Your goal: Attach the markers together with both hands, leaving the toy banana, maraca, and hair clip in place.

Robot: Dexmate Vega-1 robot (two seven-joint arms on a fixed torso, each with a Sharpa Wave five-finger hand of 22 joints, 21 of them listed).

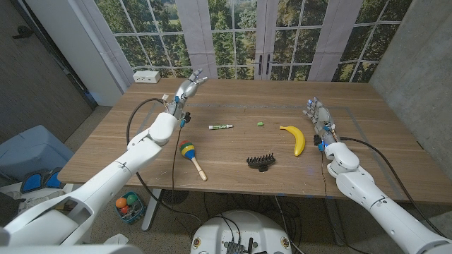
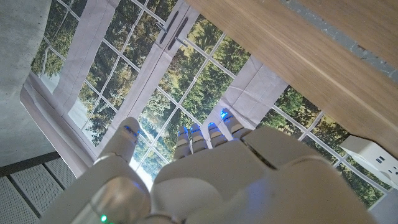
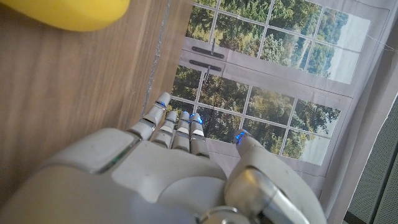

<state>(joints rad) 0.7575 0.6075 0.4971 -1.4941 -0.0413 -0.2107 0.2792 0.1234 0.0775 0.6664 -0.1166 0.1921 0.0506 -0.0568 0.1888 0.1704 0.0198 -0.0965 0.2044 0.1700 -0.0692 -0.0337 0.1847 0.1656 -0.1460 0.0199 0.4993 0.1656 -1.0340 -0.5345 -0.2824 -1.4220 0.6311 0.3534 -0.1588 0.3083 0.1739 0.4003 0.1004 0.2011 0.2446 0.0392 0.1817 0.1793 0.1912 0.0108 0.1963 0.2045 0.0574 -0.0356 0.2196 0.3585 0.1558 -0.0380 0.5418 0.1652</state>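
A white marker with its cap (image 1: 221, 127) off lies near the table's middle, and a small green piece (image 1: 260, 123) lies apart to its right. My left hand (image 1: 186, 89) hangs over the far left of the table, fingers apart and holding nothing; its fingertips point toward the windows. My right hand (image 1: 318, 115) stands at the right, just beyond the yellow toy banana (image 1: 296, 139), fingers extended and empty. In the right wrist view the right hand (image 3: 174, 162) shows with the toy banana (image 3: 68, 12) at the frame's corner.
A colourful maraca (image 1: 191, 156) lies front left of the marker, a black hair clip (image 1: 260, 162) in front of the banana. A white power strip (image 1: 147, 75) sits at the far left corner of the wooden table (image 1: 367, 113). Windows stand behind.
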